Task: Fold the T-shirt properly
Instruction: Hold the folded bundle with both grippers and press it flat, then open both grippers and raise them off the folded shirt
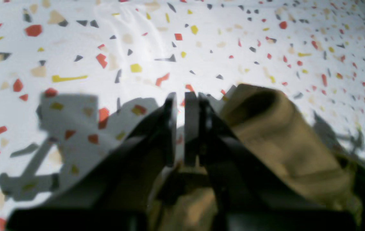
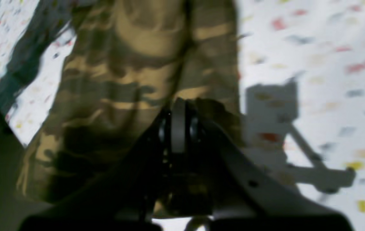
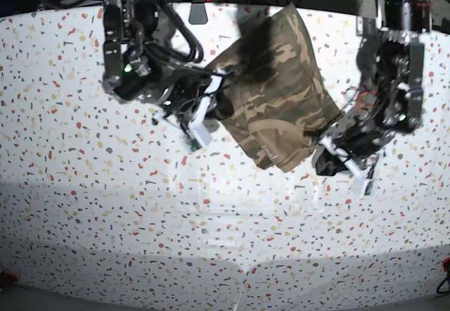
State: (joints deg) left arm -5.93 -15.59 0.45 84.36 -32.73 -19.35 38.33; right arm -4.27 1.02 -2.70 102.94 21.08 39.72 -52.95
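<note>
T-shirt hangs off the table, stretched betw. both grippers. R gripper: jaws pressed tight on a camo fold; cloth drapes ahead and to its left. L gripper: jaws nearly together, thin slit visible; tan inside of shirt bunched just right of it, cloth under the fingers. L grip itself: can't tell.
</note>
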